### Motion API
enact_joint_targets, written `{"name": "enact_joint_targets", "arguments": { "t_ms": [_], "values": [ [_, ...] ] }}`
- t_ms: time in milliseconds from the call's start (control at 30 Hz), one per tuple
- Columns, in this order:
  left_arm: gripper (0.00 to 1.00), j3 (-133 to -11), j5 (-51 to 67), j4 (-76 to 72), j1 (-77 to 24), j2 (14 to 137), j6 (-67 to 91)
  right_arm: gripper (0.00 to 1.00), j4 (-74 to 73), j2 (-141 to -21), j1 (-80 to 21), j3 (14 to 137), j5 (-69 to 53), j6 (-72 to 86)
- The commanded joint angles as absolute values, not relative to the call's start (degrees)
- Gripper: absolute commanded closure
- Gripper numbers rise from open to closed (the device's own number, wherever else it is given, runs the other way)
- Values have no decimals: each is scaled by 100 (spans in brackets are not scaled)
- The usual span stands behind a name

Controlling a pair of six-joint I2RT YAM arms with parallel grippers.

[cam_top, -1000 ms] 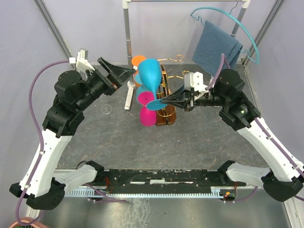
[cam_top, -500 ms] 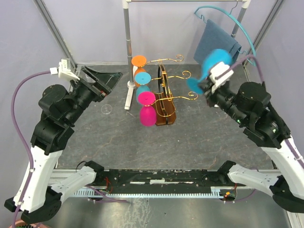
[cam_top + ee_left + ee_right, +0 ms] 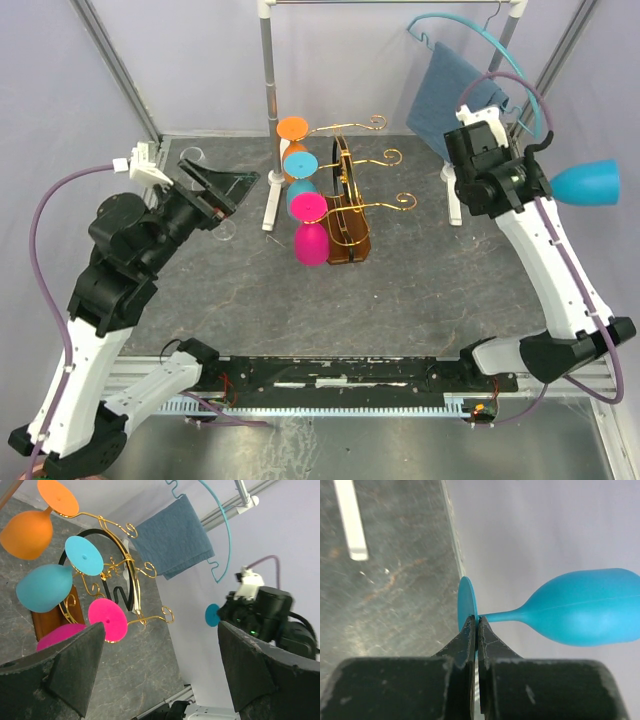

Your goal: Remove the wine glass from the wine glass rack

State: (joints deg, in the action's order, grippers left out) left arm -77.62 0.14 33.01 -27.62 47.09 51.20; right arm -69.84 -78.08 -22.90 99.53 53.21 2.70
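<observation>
Since your right gripper (image 3: pixel 476 624) swung blue wine glass (image 3: pixel 588 183) well clear of rack (image 3: pixel 352 245), removal looks done; jaws clamped on its foot; left gripper (image 3: pixel 160 670) spread wide, empty.

Hanging glasses (image 3: pixel 310 243) crowd the rack (image 3: pixel 352 243) leftward; its right arms bare.

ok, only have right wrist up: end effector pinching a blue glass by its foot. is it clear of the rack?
Observer: Yes. Top view shows the blue wine glass out at the far right, well apart from the wine glass rack.
Operator: what's on the rack?
Observer: Three hang there: an orange glass, a teal glass, a pink glass.
Operator: left arm?
Observer: Left end effector is open, empty, facing the rack.
</observation>
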Motion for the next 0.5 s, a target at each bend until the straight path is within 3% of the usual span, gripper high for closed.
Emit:
{"name": "enact_joint_targets", "arguments": {
  "t_ms": [0, 467],
  "values": [
    [1, -7670, 108, 3199, -2765, 4430, 4883, 100, -7368, -8001, -1989, 9469, 5820, 473],
    [1, -7434, 407, 3224, -2766, 4043, 5015, 100, -6461, -9942, -1306, 8042, 5996, 1371]
  ]
}}
